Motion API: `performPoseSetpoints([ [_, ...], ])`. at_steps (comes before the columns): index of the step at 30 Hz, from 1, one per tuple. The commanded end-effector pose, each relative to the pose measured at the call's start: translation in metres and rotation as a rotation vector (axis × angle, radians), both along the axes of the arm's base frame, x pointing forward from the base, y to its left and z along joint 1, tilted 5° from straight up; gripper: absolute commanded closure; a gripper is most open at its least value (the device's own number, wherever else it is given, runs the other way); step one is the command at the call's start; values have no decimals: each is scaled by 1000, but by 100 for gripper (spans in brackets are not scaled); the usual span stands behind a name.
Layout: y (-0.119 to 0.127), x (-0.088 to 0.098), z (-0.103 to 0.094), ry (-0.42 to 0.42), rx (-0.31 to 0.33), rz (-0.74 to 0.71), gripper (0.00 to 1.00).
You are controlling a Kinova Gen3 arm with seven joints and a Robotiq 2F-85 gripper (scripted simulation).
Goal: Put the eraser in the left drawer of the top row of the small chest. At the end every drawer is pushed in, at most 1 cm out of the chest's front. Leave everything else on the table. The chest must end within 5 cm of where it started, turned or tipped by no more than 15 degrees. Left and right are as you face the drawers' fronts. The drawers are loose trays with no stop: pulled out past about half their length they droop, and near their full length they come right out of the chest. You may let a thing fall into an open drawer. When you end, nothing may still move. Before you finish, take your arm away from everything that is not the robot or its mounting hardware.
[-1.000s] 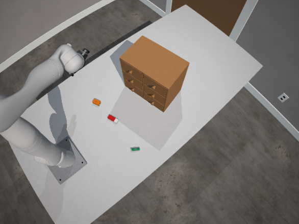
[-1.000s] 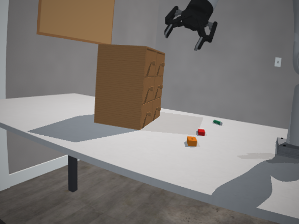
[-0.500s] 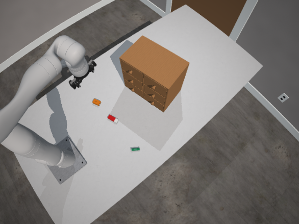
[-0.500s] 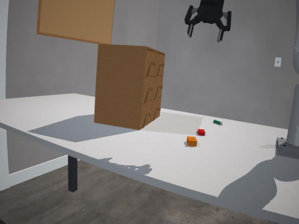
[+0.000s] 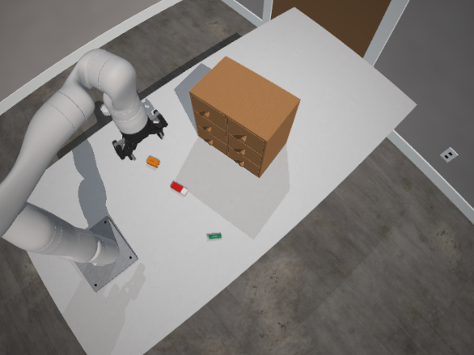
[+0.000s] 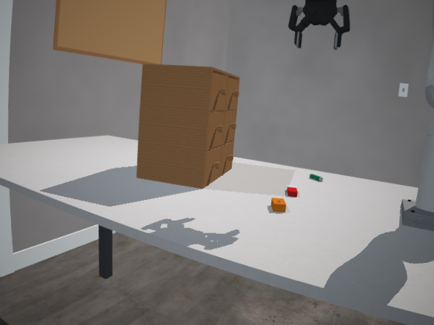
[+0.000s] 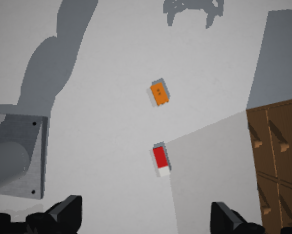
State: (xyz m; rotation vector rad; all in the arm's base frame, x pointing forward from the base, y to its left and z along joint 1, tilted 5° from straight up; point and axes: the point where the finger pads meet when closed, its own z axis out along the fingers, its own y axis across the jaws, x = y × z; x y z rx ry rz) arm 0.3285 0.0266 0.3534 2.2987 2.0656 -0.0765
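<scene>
In the top view I'm seeing the eraser (image 5: 178,188) (image 6: 292,192) (image 7: 160,159) lying upper-left to lower-right, white end pointing lower-right; my fingers (image 5: 161,134) (image 6: 298,40) are standing wide open, holding nothing

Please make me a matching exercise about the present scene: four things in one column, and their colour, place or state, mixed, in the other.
1. eraser
2. gripper
3. small cylinder
4. chest

A. green
B. all drawers pushed in
C. red and white
D. above the table, jaws open

Pairs: 1-C, 2-D, 3-A, 4-B
</scene>
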Motion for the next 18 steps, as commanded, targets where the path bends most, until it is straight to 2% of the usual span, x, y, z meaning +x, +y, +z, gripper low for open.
performPoseSetpoints([
  [1,-8,-2,6,-2,-13,-24,0],
  [18,-9,-3,7,3,-14,-24,0],
])
